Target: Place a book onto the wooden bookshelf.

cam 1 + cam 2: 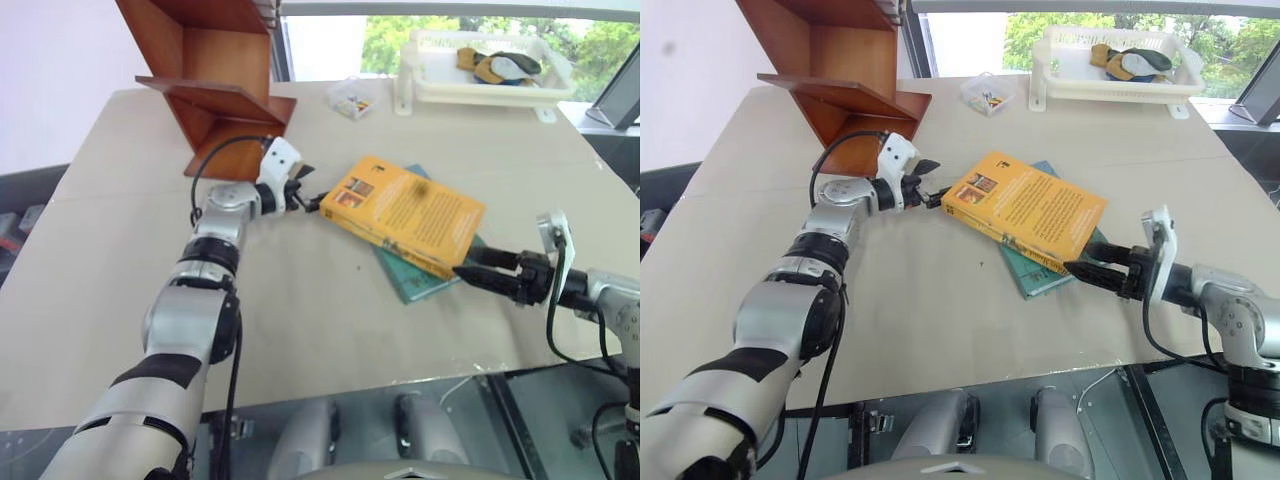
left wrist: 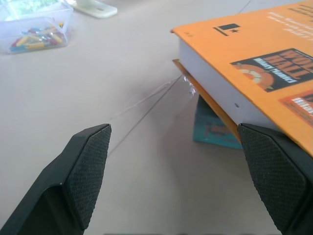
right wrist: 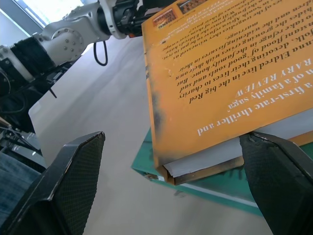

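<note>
The thick orange-yellow book (image 1: pixel 405 215) lies flat in the middle of the table, resting on a thinner teal book (image 1: pixel 415 285). The wooden bookshelf (image 1: pixel 215 70) stands at the far left of the table, its reddish-brown panels slanted. My left gripper (image 1: pixel 312 190) is open at the book's left corner, level with the cover end that bears the black logo (image 2: pixel 227 29); one finger (image 2: pixel 274 176) sits close beside the book's edge. My right gripper (image 1: pixel 465 262) is open at the book's opposite end, fingers (image 3: pixel 73 181) spread wide with the page edge just ahead of them.
A small clear box (image 1: pixel 352 100) of coloured bits sits behind the books. A white basket (image 1: pixel 485 65) holding items stands at the far right. Bare table (image 1: pixel 300 330) stretches between the books and the near edge.
</note>
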You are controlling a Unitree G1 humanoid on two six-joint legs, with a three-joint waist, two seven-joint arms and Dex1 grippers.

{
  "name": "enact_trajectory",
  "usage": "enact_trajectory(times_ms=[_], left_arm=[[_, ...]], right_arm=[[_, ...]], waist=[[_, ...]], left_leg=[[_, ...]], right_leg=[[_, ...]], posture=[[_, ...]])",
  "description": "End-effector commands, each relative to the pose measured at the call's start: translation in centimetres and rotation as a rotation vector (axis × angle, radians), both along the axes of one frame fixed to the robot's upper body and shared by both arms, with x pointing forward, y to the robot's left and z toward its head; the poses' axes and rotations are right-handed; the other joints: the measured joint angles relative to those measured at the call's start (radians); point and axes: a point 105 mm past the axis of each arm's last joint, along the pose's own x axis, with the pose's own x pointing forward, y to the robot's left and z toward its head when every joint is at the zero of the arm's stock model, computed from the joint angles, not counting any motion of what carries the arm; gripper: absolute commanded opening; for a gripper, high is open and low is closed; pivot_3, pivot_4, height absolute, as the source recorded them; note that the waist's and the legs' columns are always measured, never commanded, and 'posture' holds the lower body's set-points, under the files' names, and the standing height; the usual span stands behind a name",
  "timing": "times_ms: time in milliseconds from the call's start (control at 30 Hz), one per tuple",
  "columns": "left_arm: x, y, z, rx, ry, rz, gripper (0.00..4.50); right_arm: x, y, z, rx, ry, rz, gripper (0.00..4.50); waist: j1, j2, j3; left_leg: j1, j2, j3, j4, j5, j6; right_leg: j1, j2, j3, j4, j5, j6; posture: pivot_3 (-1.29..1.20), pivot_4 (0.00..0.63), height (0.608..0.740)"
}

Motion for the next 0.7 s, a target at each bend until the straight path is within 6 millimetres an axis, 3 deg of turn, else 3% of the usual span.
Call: enact_trajectory(times_ms=[33, 233, 433, 700], left_arm=[[0.1, -3.2, 1.6, 0.013, -0.064, -0.081, 4.45], [1.0, -2.9, 2.1, -0.029, -0.07, 0.011, 4.45], [1.6, 0.0, 1.0, 0.023, -0.091, 0.148, 4.45], [2.6, 3.3, 2.7, 0.013, -0.205, 0.355, 4.45]], right_arm=[[-1.4, 2.5, 1.6, 0.055, -0.059, 0.125, 4.5], [-2.0, 2.2, 0.9, 0.041, -0.039, 0.098, 4.5], [-3.0, 0.5, -0.3, 0.018, -0.008, 0.017, 4.5], [-3.0, -0.5, -0.3, 0.013, -0.015, -0.035, 4.5]], waist=[[0.001, -0.001, 0.0], [0.002, -0.002, 0.0], [0.003, -0.002, 0.0], [0.001, -0.003, 0.0]], left_leg=[[0.0, 0.0, 0.0, 0.0, 0.0, 0.0], [0.0, 0.0, -0.001, 0.0, 0.0, 0.0], [0.0, 0.0, -0.001, 0.0, 0.0, 0.0], [0.002, 0.0, -0.001, 0.001, 0.0, 0.0]], right_leg=[[0.0, 0.0, 0.0, 0.0, 0.0, 0.0], [0.001, 0.0, -0.001, 0.0, 0.0, 0.0], [0.001, 0.0, -0.001, 0.0, -0.001, 0.001], [0.002, 0.0, 0.0, 0.001, -0.001, 0.001]], posture=[[0.0, 0.15, 0.74], [0.0, 0.15, 0.74], [0.0, 0.15, 0.74], [0.0, 0.15, 0.74]])
